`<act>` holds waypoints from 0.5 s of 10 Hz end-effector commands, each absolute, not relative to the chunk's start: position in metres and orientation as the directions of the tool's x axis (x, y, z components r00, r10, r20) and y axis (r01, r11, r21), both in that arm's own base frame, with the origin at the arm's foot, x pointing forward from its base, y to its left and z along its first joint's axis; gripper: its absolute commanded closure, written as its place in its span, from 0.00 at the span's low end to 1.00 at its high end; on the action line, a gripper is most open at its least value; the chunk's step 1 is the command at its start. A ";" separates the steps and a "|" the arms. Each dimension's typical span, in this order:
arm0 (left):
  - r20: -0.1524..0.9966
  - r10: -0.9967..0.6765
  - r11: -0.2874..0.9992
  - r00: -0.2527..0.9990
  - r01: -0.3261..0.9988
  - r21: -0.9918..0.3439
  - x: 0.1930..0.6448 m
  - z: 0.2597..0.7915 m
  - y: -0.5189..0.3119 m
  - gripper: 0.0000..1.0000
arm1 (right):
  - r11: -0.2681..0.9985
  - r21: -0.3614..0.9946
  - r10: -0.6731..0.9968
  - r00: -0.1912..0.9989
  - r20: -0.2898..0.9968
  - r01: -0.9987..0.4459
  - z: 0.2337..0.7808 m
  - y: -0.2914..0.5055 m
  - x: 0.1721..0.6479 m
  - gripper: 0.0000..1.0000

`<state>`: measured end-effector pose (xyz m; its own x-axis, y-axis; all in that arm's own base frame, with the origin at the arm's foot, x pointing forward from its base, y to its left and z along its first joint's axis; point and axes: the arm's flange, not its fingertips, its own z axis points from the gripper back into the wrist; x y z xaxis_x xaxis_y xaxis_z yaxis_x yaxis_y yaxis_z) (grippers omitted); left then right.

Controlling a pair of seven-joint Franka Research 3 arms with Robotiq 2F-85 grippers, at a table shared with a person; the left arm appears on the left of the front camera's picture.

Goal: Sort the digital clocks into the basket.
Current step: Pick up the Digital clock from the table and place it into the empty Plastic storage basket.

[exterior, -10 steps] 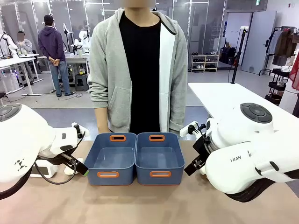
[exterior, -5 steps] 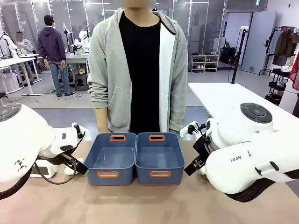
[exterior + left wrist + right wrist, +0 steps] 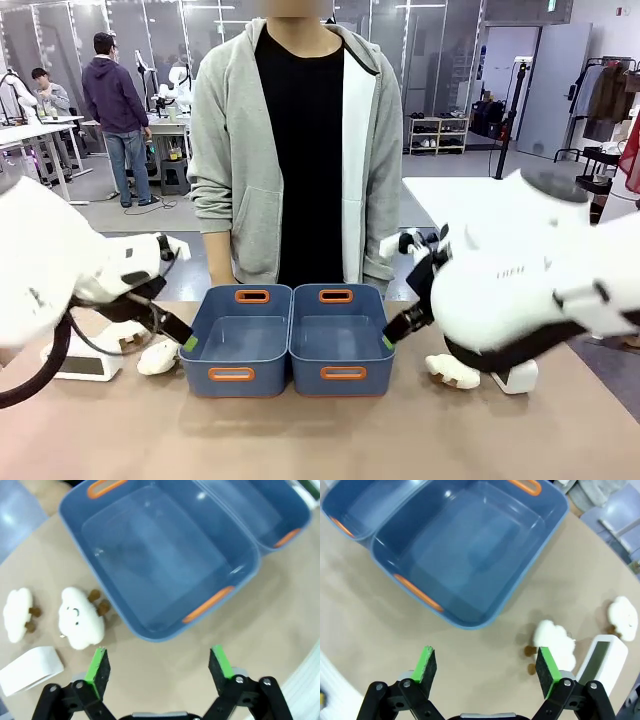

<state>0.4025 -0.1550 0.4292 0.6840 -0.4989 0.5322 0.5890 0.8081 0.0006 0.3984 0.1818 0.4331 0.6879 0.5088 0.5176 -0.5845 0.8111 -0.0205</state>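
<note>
Two blue baskets stand side by side at mid-table, the left one (image 3: 237, 340) and the right one (image 3: 342, 338), both empty. One white digital clock (image 3: 78, 362) lies at the table's left, seen as a white box (image 3: 30, 670) in the left wrist view. The other digital clock (image 3: 515, 378) stands at the right, its grey screen (image 3: 596, 660) showing. My left gripper (image 3: 187, 342) hangs open over the table in front of the left basket (image 3: 165, 565). My right gripper (image 3: 388, 338) is open before the right basket (image 3: 465, 550). Neither holds anything.
Cream cloud-like pieces lie near each clock: two on the left (image 3: 80, 617) (image 3: 17, 615) and two on the right (image 3: 554, 640) (image 3: 623, 617). A person in a grey hoodie (image 3: 300, 150) stands at the far edge behind the baskets. Bare tabletop (image 3: 300, 435) lies in front.
Both arms have risen and swung slightly inward toward the baskets, uncovering the clocks and cloud pieces beside them. Both grippers stay open.
</note>
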 end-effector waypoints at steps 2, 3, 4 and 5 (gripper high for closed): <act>0.584 -0.392 0.710 0.711 0.637 -0.300 0.396 0.470 -0.101 0.00 | 0.779 0.183 0.467 0.749 0.471 -0.600 0.474 0.157 0.402 0.00; 0.610 -0.326 0.607 0.723 0.654 -0.451 0.389 0.478 -0.081 0.00 | 0.735 0.326 0.426 0.780 0.459 -0.594 0.486 0.141 0.400 0.00; 0.609 -0.295 0.529 0.736 0.656 -0.538 0.382 0.483 -0.060 0.00 | 0.669 0.468 0.398 0.811 0.428 -0.577 0.494 0.122 0.395 0.00; 0.623 -0.235 0.466 0.746 0.649 -0.601 0.373 0.486 -0.036 0.00 | 0.597 0.584 0.365 0.834 0.413 -0.550 0.498 0.099 0.388 0.00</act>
